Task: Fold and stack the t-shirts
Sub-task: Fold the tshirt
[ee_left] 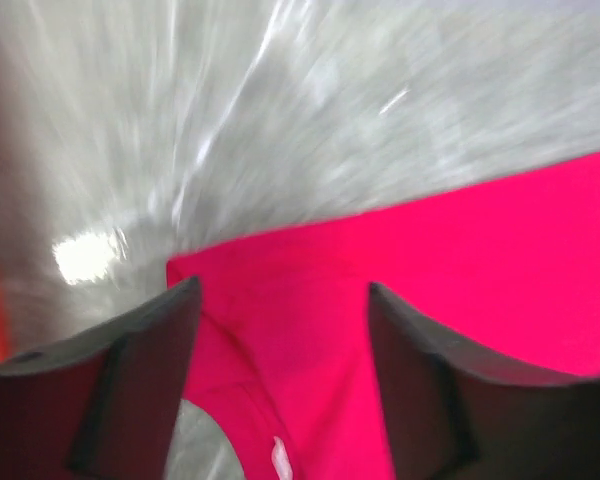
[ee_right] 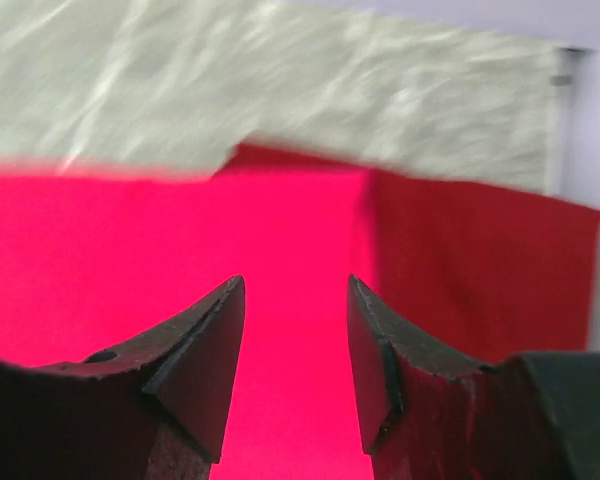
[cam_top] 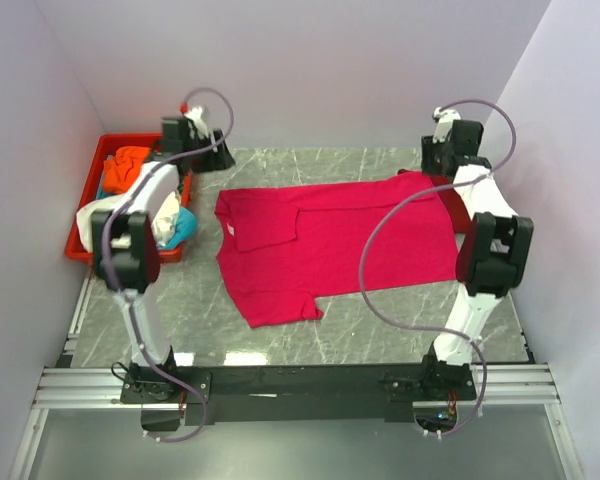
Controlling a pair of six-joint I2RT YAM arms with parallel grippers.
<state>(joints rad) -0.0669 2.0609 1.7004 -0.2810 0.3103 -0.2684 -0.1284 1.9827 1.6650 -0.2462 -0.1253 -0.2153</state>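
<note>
Lying flat across the middle of the grey marble table (cam_top: 380,330), the bright pink-red t-shirt (cam_top: 340,235) has its collar toward the left and its hem toward the right. One sleeve juts out toward the near edge, and the far sleeve looks folded inward over the chest. At the far right end a darker red t-shirt (ee_right: 480,265) shows from beneath the pink-red one, its edge close to the right wall.

The left gripper (ee_left: 280,290) hangs just over the shirt's far left corner, by the shoulder. Its fingers stand wide apart with nothing between them; only cloth and blurred marble show below, with a bit of the collar and a white label (ee_left: 280,455) at the bottom of the wrist view.

The right gripper (ee_right: 293,285) sits above the far right part of the pink-red shirt, near where the darker red cloth begins. Its fingers are parted by a moderate gap and hold nothing.

At the table's left side a red plastic tray (cam_top: 98,165) holds the other shirts in a loose heap: an orange one (cam_top: 130,160) at the far end, then a white one (cam_top: 168,222) and a teal one (cam_top: 185,230) nearer, partly hidden by the left arm.
</note>
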